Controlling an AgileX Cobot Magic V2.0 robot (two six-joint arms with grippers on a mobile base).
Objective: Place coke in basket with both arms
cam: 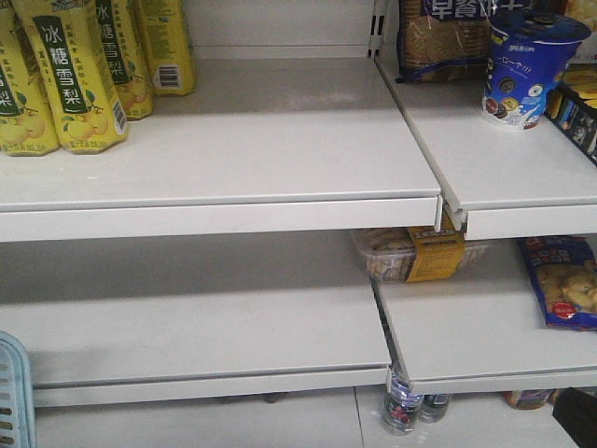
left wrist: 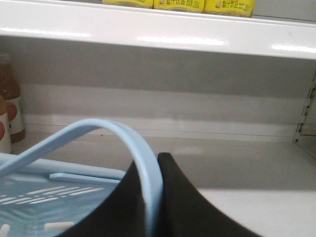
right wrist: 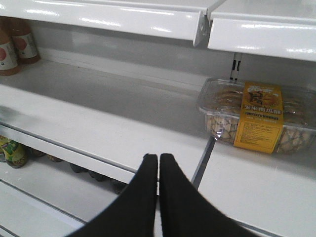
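No coke shows in any view. The pale blue basket [cam: 13, 392] peeks in at the lower left of the front view. Its slotted side [left wrist: 34, 200] fills the lower left of the left wrist view. My left gripper [left wrist: 152, 161] is shut on the basket's thin swing handle [left wrist: 118, 132], which arches up to the left from between the black fingers [left wrist: 177, 197]. My right gripper [right wrist: 158, 157] is shut with nothing in it. It hovers over the front edge of a bare white shelf [right wrist: 98, 133].
Yellow pear-drink bottles [cam: 79, 75] stand on the upper shelf at left. A clear biscuit box with a yellow label [right wrist: 256, 118] lies on the middle shelf at right, near a blue snack bag [cam: 564, 280]. Juice bottles [left wrist: 10, 103] stand at far left. Small bottles [cam: 406, 406] sit on the lowest shelf.
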